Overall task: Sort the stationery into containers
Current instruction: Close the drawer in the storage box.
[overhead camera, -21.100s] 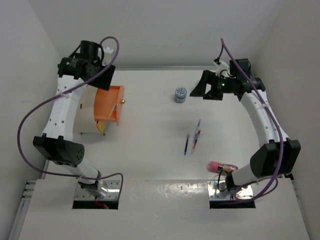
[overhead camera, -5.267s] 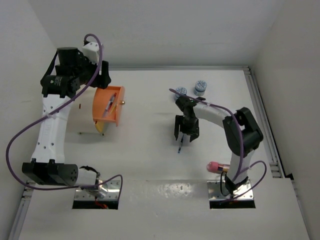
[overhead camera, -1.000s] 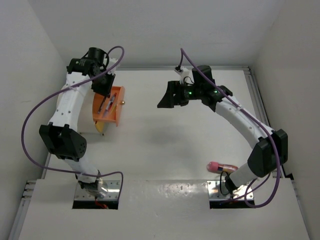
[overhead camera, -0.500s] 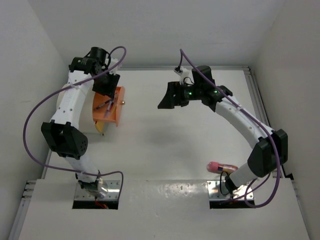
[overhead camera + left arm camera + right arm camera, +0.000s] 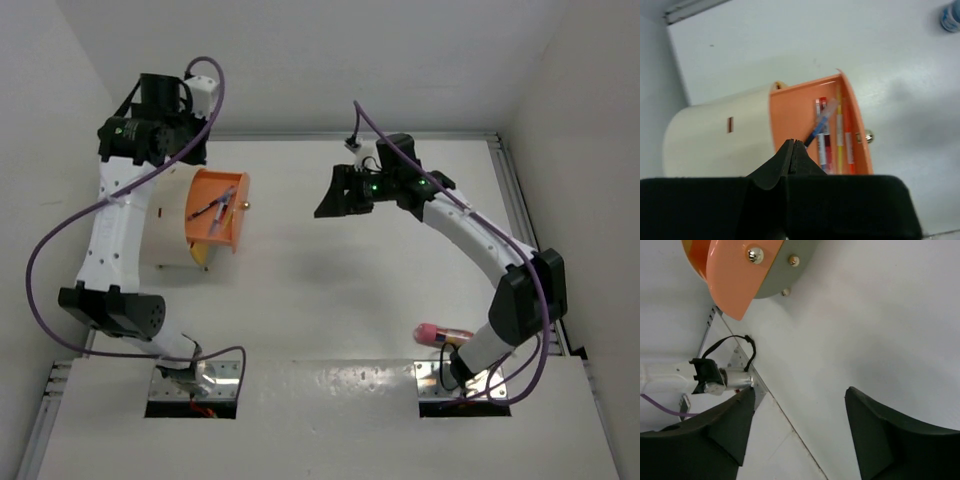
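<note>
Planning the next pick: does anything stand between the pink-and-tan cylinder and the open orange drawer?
Nothing visible does. The table between the pink-and-tan cylinder and the open orange drawer lies bare. The left gripper hangs shut above the drawer, which holds pens.

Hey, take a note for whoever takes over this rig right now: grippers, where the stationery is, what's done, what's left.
Left gripper: shut, empty, above the open orange drawer.
Right gripper: open, empty, above the table.
Done: blue, red and orange pens lie in the drawer of the cream drum.
Left: pink-and-tan cylinder on the table by the right arm's base; one blue-and-white round piece on the table, a second not in view.
</note>
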Motion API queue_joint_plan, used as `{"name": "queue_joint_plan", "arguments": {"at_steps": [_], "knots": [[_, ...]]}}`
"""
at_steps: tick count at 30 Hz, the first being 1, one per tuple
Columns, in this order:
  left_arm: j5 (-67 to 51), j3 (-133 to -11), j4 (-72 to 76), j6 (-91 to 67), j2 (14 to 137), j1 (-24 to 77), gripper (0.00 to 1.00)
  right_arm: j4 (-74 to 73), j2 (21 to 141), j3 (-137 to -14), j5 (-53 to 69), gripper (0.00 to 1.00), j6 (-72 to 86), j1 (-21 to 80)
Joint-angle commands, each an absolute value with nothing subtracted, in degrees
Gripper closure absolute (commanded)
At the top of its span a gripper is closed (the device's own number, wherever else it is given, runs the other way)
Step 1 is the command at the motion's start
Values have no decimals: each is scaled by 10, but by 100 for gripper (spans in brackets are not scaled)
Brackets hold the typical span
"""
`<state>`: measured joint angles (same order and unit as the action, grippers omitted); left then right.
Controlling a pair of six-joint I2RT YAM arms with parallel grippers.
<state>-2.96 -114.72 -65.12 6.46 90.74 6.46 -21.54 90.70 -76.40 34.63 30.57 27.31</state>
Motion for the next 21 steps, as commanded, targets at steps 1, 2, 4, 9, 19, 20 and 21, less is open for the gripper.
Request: {"name": "queue_joint_plan", "arguments": {"at_steps": [1, 2, 4, 9, 19, 20, 21], "knots": [[31, -1156, -620, 49, 862, 27, 97, -184, 940, -785, 340, 31, 356, 287], [25, -1144, -630, 48, 858, 14, 95, -180, 971, -807, 358, 37, 373, 292], [17, -1126, -630, 52, 844, -29, 88, -178, 1008, -866, 380, 50, 398, 307], [16, -1127, -652, 62, 852, -96, 85, -105, 1091, -913, 422, 66, 489, 333], [-106, -1066, -688, 84, 872, -177, 75, -26, 1142, -926, 446, 59, 583, 359], [-113, -1059, -686, 84, 871, -180, 74, -20, 1146, -926, 445, 59, 590, 359], [-117, -1051, -680, 82, 871, -182, 74, -13, 1155, -927, 446, 59, 596, 359]]}}
